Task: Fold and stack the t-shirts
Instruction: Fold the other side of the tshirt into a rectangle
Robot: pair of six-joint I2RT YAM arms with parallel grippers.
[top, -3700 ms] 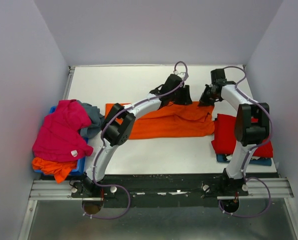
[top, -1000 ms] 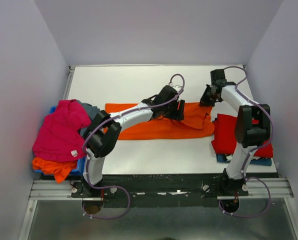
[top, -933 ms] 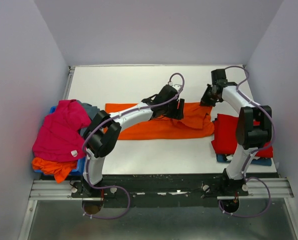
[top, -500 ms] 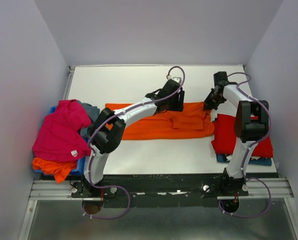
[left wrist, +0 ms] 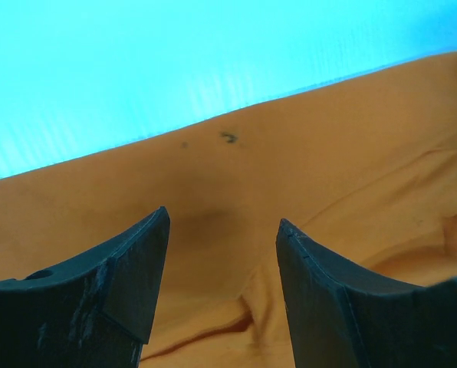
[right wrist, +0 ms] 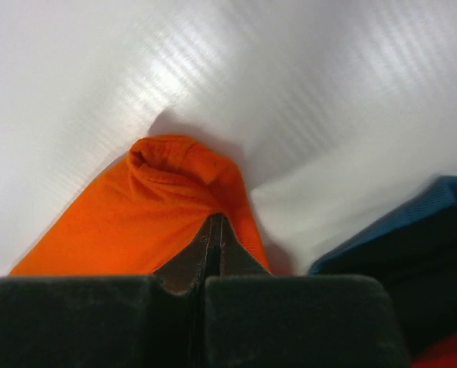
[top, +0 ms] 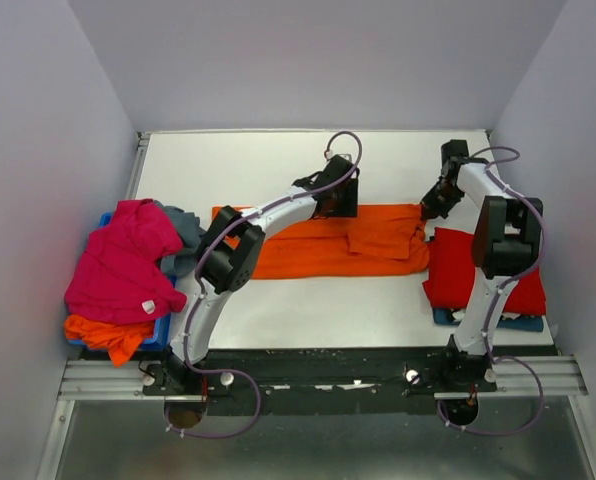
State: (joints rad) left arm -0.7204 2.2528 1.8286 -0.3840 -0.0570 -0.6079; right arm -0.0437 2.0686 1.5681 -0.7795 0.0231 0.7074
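Desk [top: 278, 160]: white, carrying everything.
Orange t-shirt [top: 308, 250]: mid-desk, spread in a long band, partly folded. It looks soft, light and limp, so it will sag and crease; best taken at hems and corners.
Red stack [top: 488, 275]: just right of it, and I judge it the place to stack.
Left claw [left wrist: 222, 222]: apart, over the shirt's far edge.
Right claw [right wrist: 214, 222]: together, pinching its right corner.

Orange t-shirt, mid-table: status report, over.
Left tool open over orange t-shirt far edge. Right tool pinching its right end. Red t-shirt close alongside.
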